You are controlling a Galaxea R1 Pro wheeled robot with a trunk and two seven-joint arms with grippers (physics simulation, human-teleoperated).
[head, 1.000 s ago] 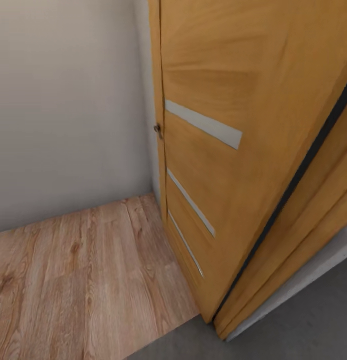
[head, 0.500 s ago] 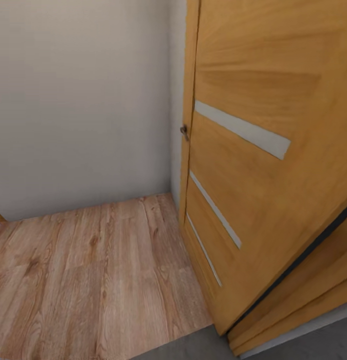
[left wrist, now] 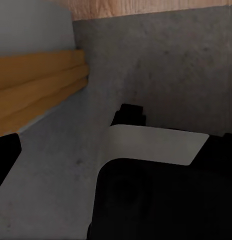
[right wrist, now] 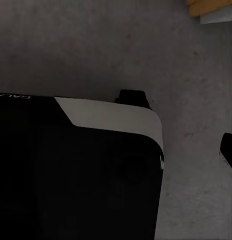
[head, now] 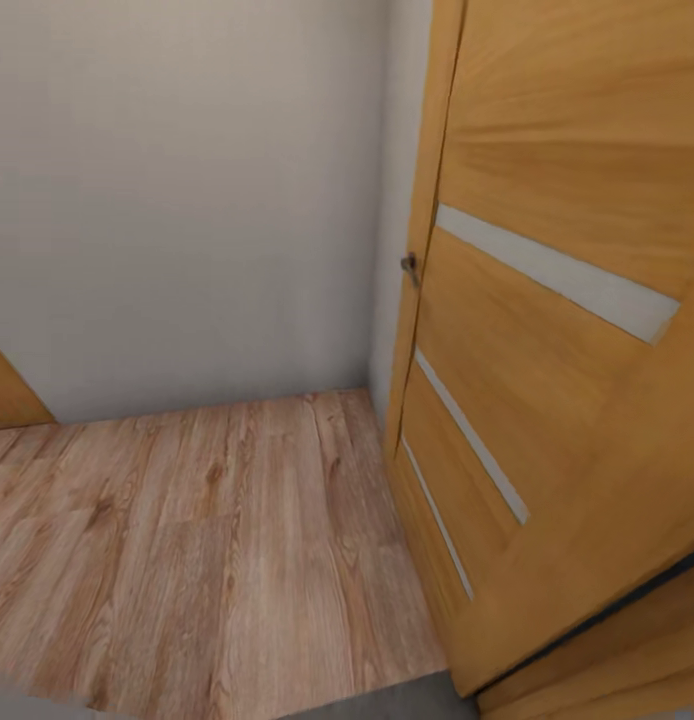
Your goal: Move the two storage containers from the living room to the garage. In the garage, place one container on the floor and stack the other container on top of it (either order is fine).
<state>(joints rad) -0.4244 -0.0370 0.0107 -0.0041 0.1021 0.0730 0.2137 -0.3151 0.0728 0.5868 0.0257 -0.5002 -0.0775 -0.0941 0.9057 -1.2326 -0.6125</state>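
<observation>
While the robot stands at a doorway, its head camera looks down on a honey-coloured wooden door (head: 547, 330) that takes up the right half of the frame, its smooth grained face crossed by three slim pale inlay strips and fitted with a small dark metal knob (head: 410, 266) on its left edge. A plain, matte pale grey wall (head: 187, 200) covers the upper left of the frame, meeting light wood planks (head: 207, 540) with knots and streaky grain across the lower left. A sliver of orange wood shows at the left edge, and a strip of dark grey concrete floor (head: 387, 700) runs along the bottom edge.

Both wrist cameras look down on that mottled concrete (left wrist: 171, 65), with the robot's black, white-trimmed base (left wrist: 156, 145) filling the lower part of each frame (right wrist: 110, 120). Stepped orange wooden trim (left wrist: 35, 85) sits at the left of the left wrist frame.

Whether either pincer is spread or closed cannot be told. Neither orange-red tray can be placed from these frames.
</observation>
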